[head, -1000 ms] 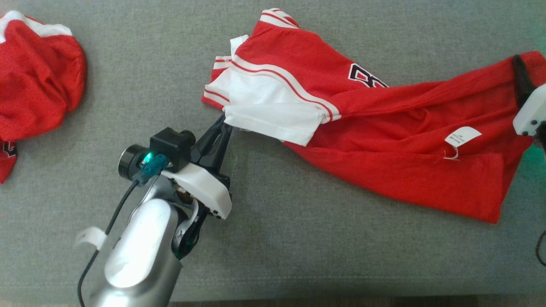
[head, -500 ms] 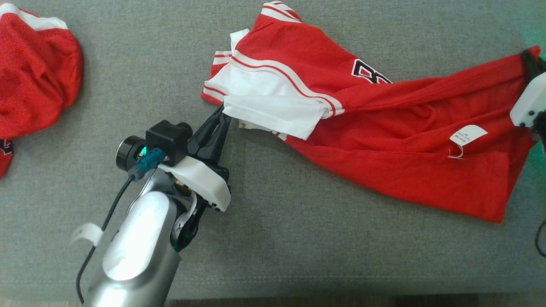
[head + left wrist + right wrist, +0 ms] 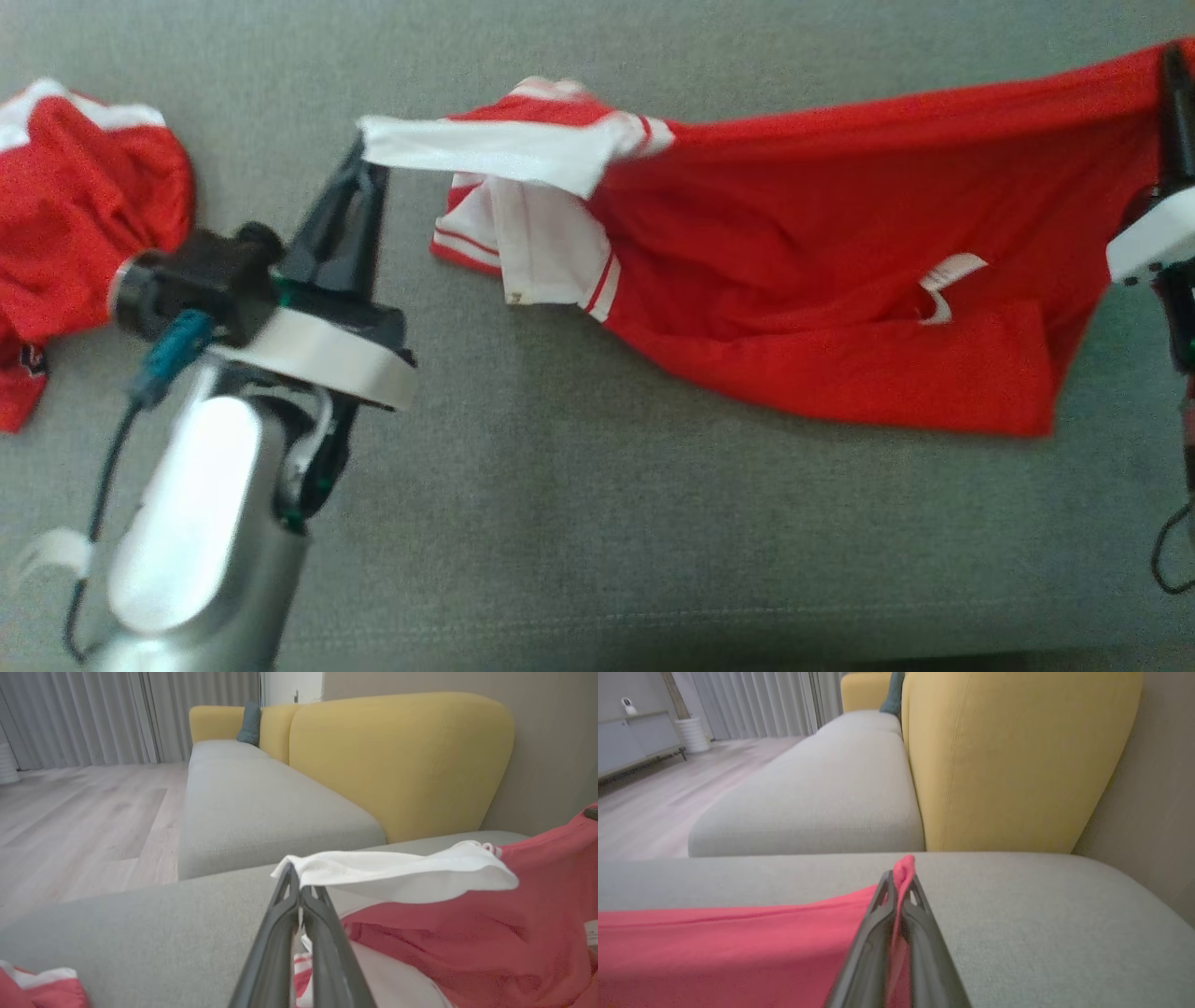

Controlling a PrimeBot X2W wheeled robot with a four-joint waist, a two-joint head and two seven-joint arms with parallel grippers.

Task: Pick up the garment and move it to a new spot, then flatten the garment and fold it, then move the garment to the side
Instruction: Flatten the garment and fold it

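Grey upholstered seat cushion (image 3: 597,523) fills the head view, and the whole frame is motion-blurred. I see the left arm's silver forearm (image 3: 196,523) rising from the lower left, wrist angled so that the left gripper (image 3: 359,163) points up and slightly right. Its fingers are pinched together on the white sleeve corner of the garment (image 3: 822,243). The right gripper (image 3: 1173,84) stands at the right edge, fingers pointing up, clamped on the garment's red corner; its arm is cut off by the frame. The garment hangs stretched between the two grips, upper edge lifted, lower part lying on the cushion. A white label (image 3: 948,280) on it is too blurred to read. A second red garment (image 3: 84,215) lies at the left edge, partly cut off and partly behind the left wrist's camera.

Left wrist view: both fingers meet at the tip, with white fabric caught between them and draping off to the right. Red cloth lies below on the cushion. Beyond are a yellow backrest (image 3: 402,760), wood floor (image 3: 79,812) and curtains (image 3: 93,714).

Right wrist view: the fingers are pressed shut on a red fold, a small nub of cloth poking above the tips. The rest of the garment runs off the lower left.
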